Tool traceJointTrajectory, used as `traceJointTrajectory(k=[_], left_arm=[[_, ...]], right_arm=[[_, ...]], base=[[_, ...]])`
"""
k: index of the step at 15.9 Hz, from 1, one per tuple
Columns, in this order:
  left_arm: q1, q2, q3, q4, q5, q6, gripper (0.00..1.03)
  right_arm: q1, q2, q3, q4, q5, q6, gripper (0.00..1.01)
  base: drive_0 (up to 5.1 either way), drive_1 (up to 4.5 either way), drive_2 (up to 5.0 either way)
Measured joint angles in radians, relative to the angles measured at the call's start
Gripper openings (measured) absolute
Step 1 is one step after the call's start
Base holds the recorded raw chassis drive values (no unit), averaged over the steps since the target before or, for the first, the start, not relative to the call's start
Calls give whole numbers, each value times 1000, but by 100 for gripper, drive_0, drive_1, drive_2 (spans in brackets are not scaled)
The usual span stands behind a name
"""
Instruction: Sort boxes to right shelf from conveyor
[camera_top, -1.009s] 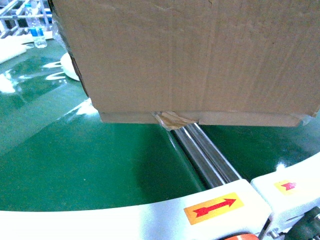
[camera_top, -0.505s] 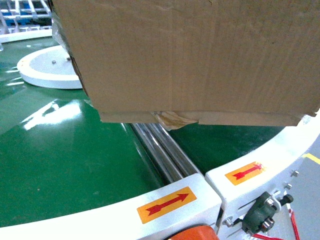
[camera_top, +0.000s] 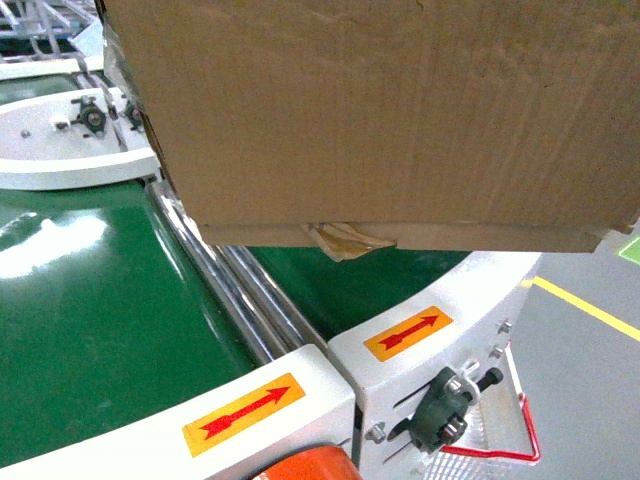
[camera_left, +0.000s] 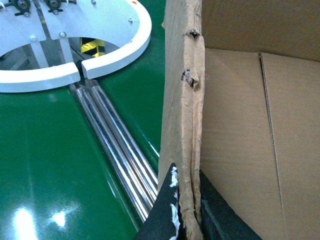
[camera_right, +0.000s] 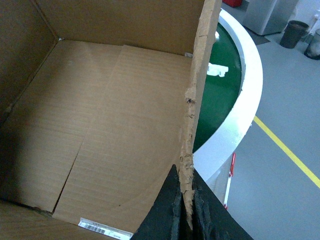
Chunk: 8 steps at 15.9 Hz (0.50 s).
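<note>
I have the box (camera_top: 380, 110) lifted off the conveyor (camera_top: 90, 330), left gripper (camera_left: 186, 200) and right gripper (camera_right: 186, 207) each clamped on a side wall (ragged rims). Transport step; next needs swinging to the shelf, not in view.

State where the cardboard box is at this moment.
The cardboard box fills the top of the head view, held up over the green conveyor and its white rim, with the left gripper and right gripper each clamping a side wall.
</note>
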Motion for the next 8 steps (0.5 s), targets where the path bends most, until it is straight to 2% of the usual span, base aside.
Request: traceJointTrajectory(k=[3, 6, 8], left_arm=[[0, 0, 0, 0, 0, 0, 2], [0, 3, 0, -5, 3, 0, 2], [-2, -3, 0, 1, 0, 0, 2]], right_arm=[[0, 0, 0, 0, 0, 0, 2], [0, 2, -1, -4, 0, 0, 2], [-1, -10, -1, -2, 1, -1, 2]], base=[[-127, -127, -127], [-129, -485, 227], [-128, -128, -128]])
